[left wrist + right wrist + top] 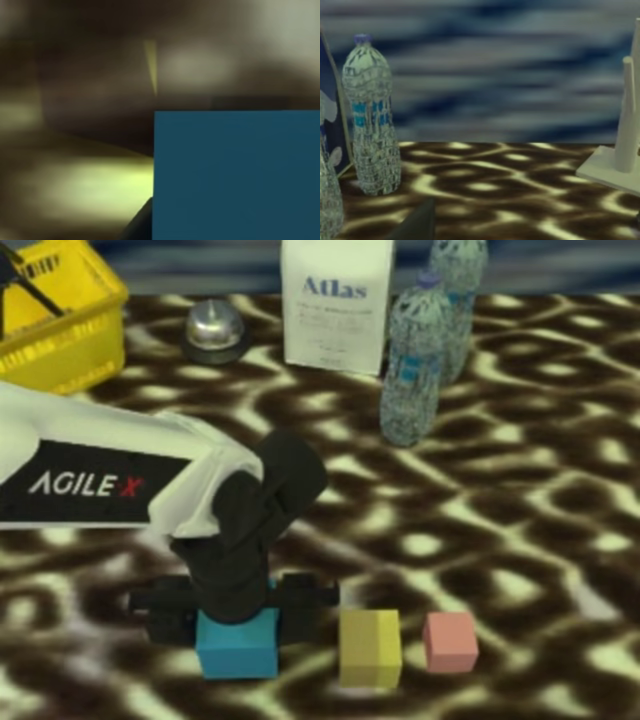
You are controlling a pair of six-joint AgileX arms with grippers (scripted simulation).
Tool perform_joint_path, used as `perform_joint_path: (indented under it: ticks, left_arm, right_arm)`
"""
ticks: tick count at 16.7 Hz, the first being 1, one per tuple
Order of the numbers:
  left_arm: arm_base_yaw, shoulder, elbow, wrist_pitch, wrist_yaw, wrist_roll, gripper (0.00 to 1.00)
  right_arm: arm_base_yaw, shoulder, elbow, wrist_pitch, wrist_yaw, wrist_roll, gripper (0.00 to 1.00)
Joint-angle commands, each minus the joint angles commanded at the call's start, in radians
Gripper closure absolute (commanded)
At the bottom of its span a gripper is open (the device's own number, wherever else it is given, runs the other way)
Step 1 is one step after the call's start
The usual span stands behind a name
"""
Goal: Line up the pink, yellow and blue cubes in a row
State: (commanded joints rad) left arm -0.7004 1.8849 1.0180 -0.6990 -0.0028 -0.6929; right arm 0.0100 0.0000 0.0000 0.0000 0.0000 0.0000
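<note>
Teal-blue cube [238, 645] sits under left gripper [237, 612], jaws' state unclear; yellow cube [370, 648] and pink cube [449, 642] alongside in 1 row

teal-blue cube [237, 644] | mustard-yellow cube [370, 647] at its 3 o'clock | salmon-pink cube [449, 642] | table [520, 520] mottled dark brown and cream | basket [70, 325] bright yellow | box [335, 302] white, blue lettering

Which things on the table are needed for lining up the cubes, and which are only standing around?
For the job:
- large teal-blue matte cube, under the left hand
- mid-sized mustard-yellow matte cube
- small salmon-pink matte cube

Just lying about:
- yellow plastic basket
- silver metal bell
- white "Atlas" box
- two clear plastic bottles
</note>
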Motion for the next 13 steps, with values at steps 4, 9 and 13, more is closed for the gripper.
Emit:
perform_joint_path:
  ticks: [4, 9, 13]
  left_arm:
    - [0.0, 0.0, 0.0, 0.0, 0.0, 0.0, 0.92]
    - [0.0, 0.0, 0.0, 0.0, 0.0, 0.0, 0.55]
    - [0.0, 0.0, 0.0, 0.0, 0.0, 0.0, 0.25]
  right_arm:
    - [0.0, 0.0, 0.0, 0.0, 0.0, 0.0, 0.0]
    - [0.0, 0.0, 0.0, 0.0, 0.0, 0.0, 0.0]
    - [0.0, 0.0, 0.0, 0.0, 0.0, 0.0, 0.0]
